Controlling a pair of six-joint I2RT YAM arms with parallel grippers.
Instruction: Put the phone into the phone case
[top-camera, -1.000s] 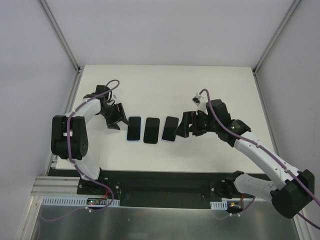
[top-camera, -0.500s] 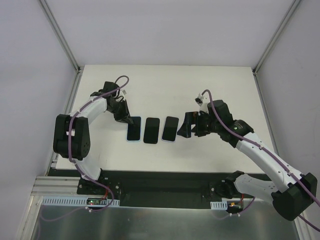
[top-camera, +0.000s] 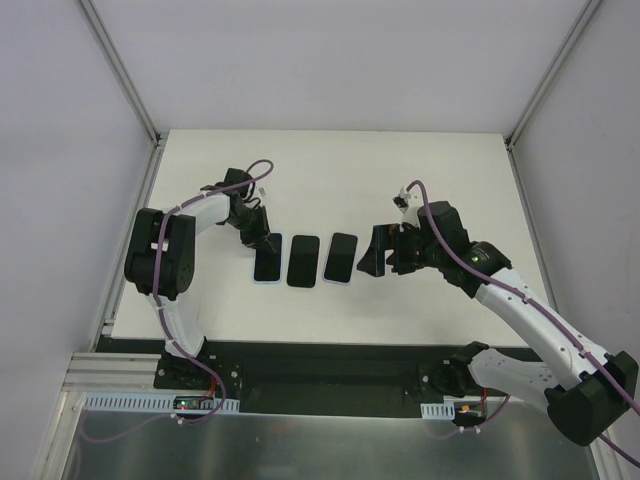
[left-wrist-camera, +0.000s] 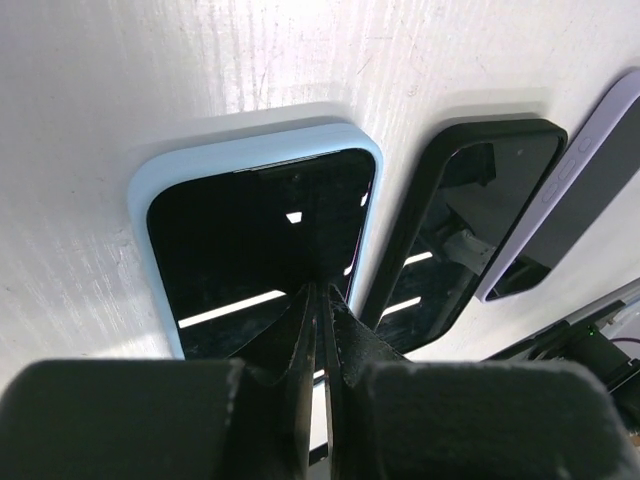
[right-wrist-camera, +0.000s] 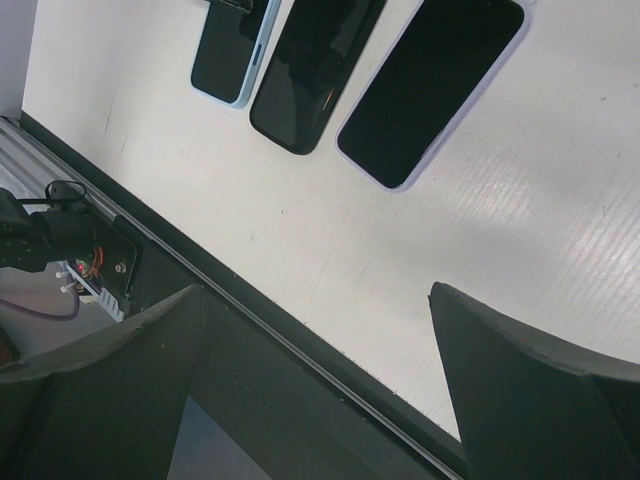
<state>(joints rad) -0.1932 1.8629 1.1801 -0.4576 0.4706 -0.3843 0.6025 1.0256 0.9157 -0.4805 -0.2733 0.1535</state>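
Three dark-screened phone shapes lie in a row. The left one sits in a light blue case, also in the left wrist view and the right wrist view. The middle one is black and glossy; I cannot tell whether it is a phone or an empty case. The right one has a lavender edge. My left gripper is shut, tips over the blue-cased screen. My right gripper is open and empty, right of the lavender phone.
The white tabletop ends in a black front rail close below the phones. White walls and metal posts enclose the table at the back and sides.
My left gripper has swung right from beside the blue case to over its far end. My right gripper has backed slightly right, away from the lavender phone.
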